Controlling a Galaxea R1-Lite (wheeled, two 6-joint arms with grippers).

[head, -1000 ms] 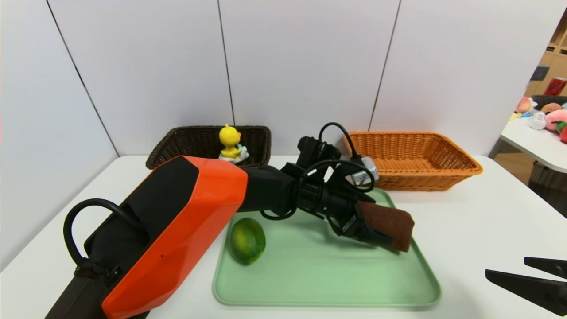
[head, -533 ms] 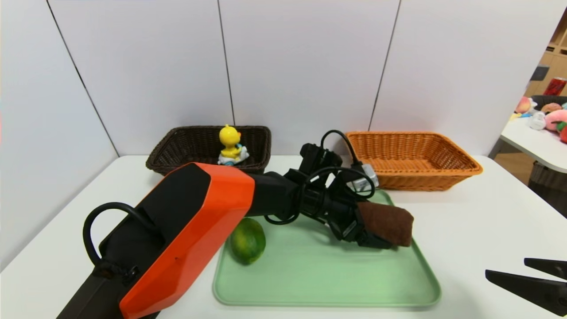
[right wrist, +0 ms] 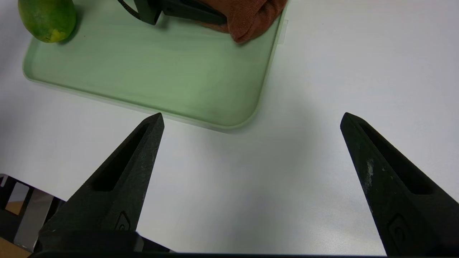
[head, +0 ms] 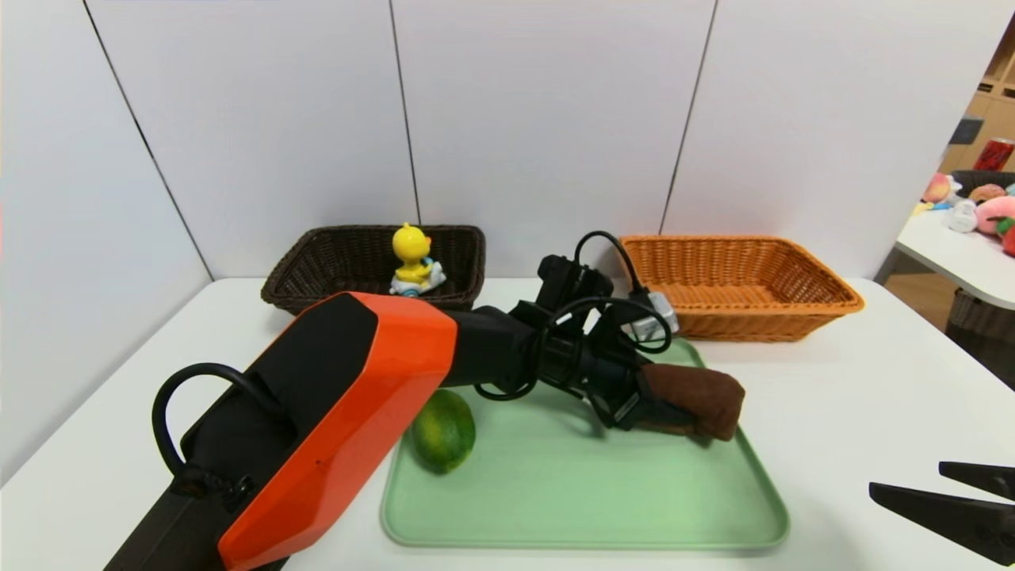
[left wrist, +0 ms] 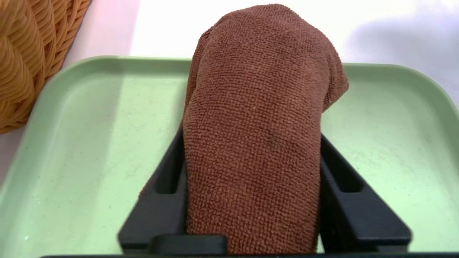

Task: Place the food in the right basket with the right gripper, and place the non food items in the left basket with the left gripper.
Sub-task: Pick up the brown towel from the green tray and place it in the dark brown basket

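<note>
White worktop (head: 856, 381) fills the head view, backed by pale wall panels. Left arm (head: 333, 412), orange and black, reaches in from 7 o'clock toward the centre, hiding part of the scene. Green tray (head: 571, 492) lies mid-worktop, at 6 o'clock of the baskets. Orange basket (head: 737, 285) sits at 1 o'clock of the tray, its near wall just beside the tray's far corner; nothing visible inside it. Dark brown basket (head: 357, 262) sits at 11 o'clock of the tray, well apart from the orange one. Brown cloth (head: 698, 396), rolled or folded, lies at the tray's 3 o'clock side, its free end over the rim; it rests on the tray. Left tool (head: 674, 416) is pinching the brown cloth: in the left wrist view both black fingers (left wrist: 344, 200) press against the cloth's flanks, with cloth bulging out ahead of them. Green lime (head: 442, 430) sits at the tray's 9 o'clock edge, partly behind the left arm, well apart from the cloth. Yellow duck toy (head: 412, 258) stands upright in the dark brown basket, near its front wall. Right tool (right wrist: 251, 150) hangs over bare worktop at 4 o'clock of the tray, fingers spread wide, holding nothing, touching nothing. Side table with plush toys (head: 983, 210) at 2 o'clock, far off.
</note>
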